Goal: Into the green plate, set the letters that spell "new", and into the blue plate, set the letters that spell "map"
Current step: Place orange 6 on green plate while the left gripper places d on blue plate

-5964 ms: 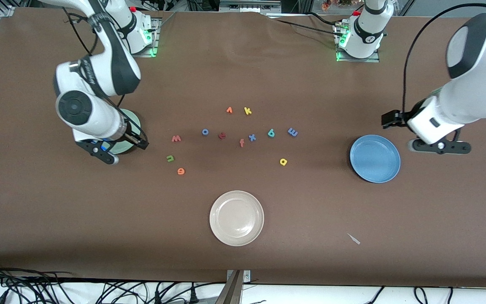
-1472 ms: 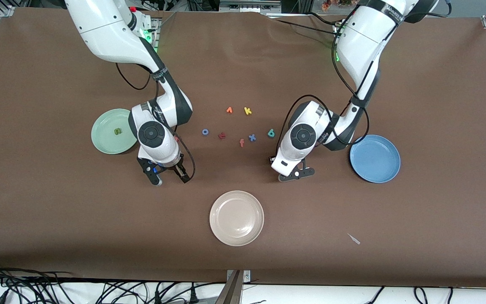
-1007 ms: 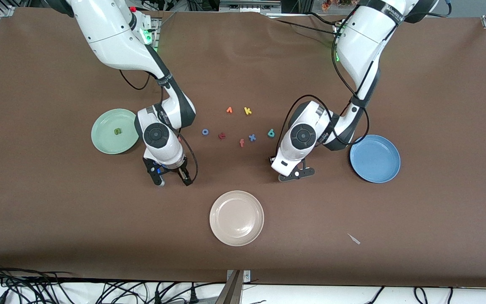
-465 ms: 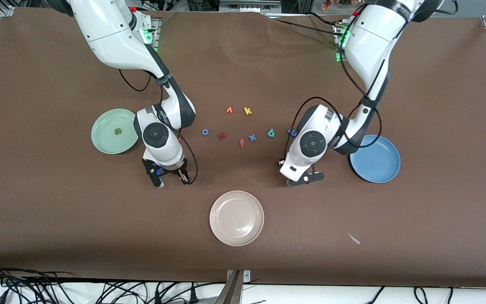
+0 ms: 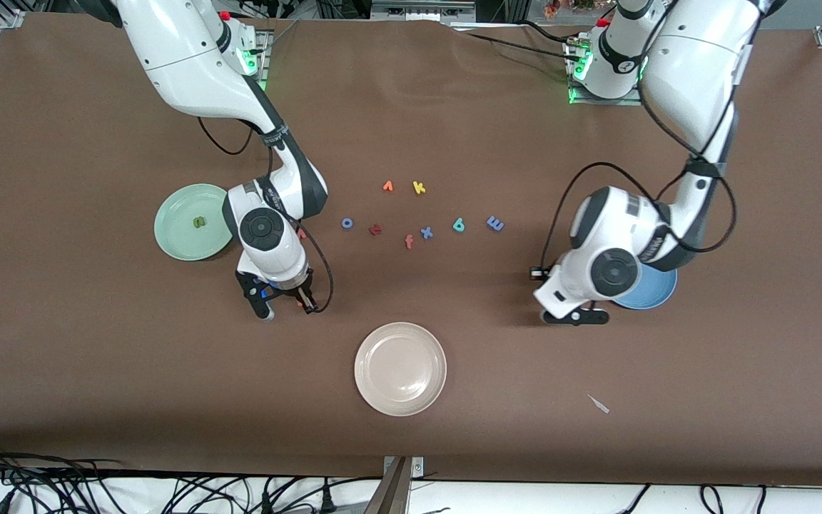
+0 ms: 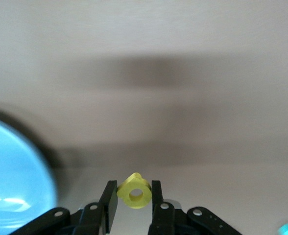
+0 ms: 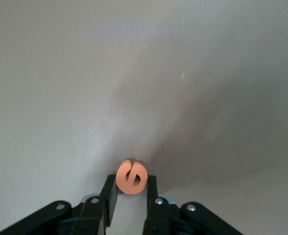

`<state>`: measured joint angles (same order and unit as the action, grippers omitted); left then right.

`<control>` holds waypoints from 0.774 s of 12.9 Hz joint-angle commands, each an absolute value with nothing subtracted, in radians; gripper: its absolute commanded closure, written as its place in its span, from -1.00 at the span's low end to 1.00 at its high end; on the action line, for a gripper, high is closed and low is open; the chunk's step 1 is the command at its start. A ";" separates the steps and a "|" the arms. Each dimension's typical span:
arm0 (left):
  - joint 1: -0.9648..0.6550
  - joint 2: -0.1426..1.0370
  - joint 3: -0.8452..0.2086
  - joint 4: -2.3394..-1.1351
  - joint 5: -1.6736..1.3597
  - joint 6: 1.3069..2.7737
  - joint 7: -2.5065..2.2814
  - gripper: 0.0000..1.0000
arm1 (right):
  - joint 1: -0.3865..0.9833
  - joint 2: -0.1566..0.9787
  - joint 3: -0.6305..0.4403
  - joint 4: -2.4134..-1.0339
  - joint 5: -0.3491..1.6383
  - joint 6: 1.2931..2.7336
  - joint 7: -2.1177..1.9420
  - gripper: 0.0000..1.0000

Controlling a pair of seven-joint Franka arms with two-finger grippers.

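Three plates lie on my table (image 5: 61, 357): the green plate (image 5: 175, 239) toward the right arm's end, the blue plate (image 5: 657, 293) toward the left arm's end and half covered by the left arm, and a cream-white plate (image 5: 400, 368) nearest to the front camera. I judge the task as about one third done. One letter, the green n (image 5: 199, 222), already lies in the green plate; the blue plate seems empty. My right pincer (image 7: 130, 196) is low over the table, between the green and the cream-white plate, and pinches the orange e (image 7: 132, 177). My left pincer (image 6: 133, 205) is over the table just beside the blue plate and pinches the yellow a (image 6: 134, 191). Three task letters remain on the table: the salmon w (image 5: 302, 232), mostly hidden by the right arm, the teal p (image 5: 459, 225) and the blue m (image 5: 495, 223). I count six spare letters in the middle: blue o (image 5: 347, 223), dark red letter (image 5: 375, 229), orange f (image 5: 409, 241), blue x (image 5: 426, 232), a small orange letter (image 5: 387, 186), yellow k (image 5: 419, 187).
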<state>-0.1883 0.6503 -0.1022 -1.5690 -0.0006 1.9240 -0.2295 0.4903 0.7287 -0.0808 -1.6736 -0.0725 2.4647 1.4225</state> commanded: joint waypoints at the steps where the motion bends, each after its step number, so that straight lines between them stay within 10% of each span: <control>1: -0.097 0.574 -0.114 -1.629 0.025 1.879 -0.062 0.77 | 0.491 0.616 -0.129 -1.698 -0.087 2.253 1.251 0.61; 10: 0.006 0.436 -0.113 -1.999 0.119 2.248 0.046 0.72 | 0.489 0.129 -0.301 -2.382 -0.080 2.368 0.956 0.59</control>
